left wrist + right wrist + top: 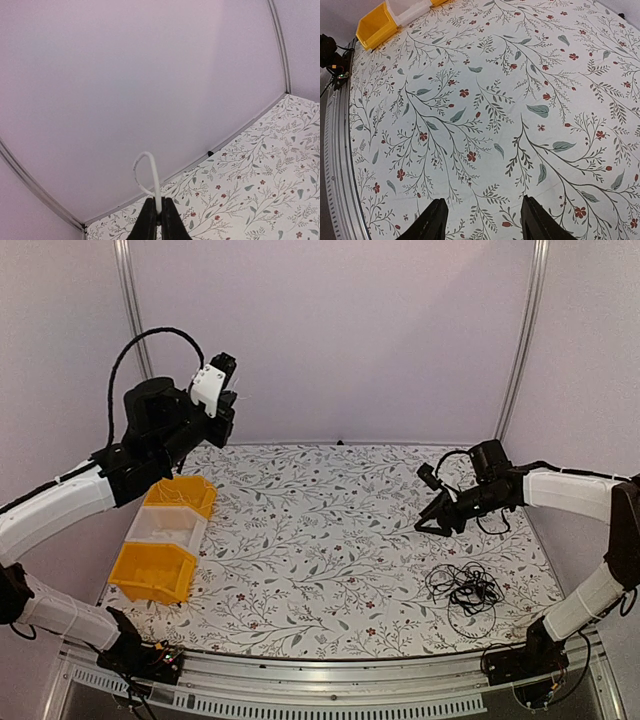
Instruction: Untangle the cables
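Note:
The cables (463, 590) are thin black wires in a loose tangled bundle on the flowered table cover at the front right. They show in neither wrist view. My right gripper (432, 525) is open and empty, low over the table, behind and to the left of the bundle; in the right wrist view (484, 202) only bare cover lies between its fingers. My left gripper (228, 400) is raised high at the back left. In the left wrist view (158, 200) it is shut on a thin white cable (155, 182) that loops up above the fingertips.
A row of three bins stands at the left: a yellow bin (180, 495), a clear bin (168, 527) and a second yellow bin (155, 570). The near yellow bin also shows in the right wrist view (375, 27). Walls close off the back and sides.

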You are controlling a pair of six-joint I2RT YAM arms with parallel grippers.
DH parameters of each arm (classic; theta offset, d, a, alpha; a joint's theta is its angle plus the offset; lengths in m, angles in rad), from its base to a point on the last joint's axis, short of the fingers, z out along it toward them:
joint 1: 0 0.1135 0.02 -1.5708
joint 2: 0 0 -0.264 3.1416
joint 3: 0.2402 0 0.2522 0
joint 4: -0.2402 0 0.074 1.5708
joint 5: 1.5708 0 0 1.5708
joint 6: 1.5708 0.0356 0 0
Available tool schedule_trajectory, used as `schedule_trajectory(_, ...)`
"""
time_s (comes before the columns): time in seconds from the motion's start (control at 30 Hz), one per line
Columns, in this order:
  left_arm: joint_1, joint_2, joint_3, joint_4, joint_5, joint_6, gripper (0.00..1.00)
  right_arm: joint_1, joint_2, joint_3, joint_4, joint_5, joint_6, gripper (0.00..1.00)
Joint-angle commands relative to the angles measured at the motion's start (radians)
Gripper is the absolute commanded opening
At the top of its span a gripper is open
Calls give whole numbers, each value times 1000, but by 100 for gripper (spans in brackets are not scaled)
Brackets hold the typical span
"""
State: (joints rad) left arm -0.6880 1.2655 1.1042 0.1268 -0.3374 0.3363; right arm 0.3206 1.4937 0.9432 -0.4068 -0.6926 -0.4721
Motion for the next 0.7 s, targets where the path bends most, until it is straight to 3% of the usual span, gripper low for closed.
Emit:
schedule_trajectory(0.0,122,-55,9,-123,6,5,0,2,-35,-9,76,63,-74,54)
schedule_trajectory(0.23,307,-79,12,-181,57,35,0,2,-3,-15,64,65,-97,55)
schedule_trajectory(0.67,539,61,33,-186,186,-54,0,2,33,-14,51,91,-122,55)
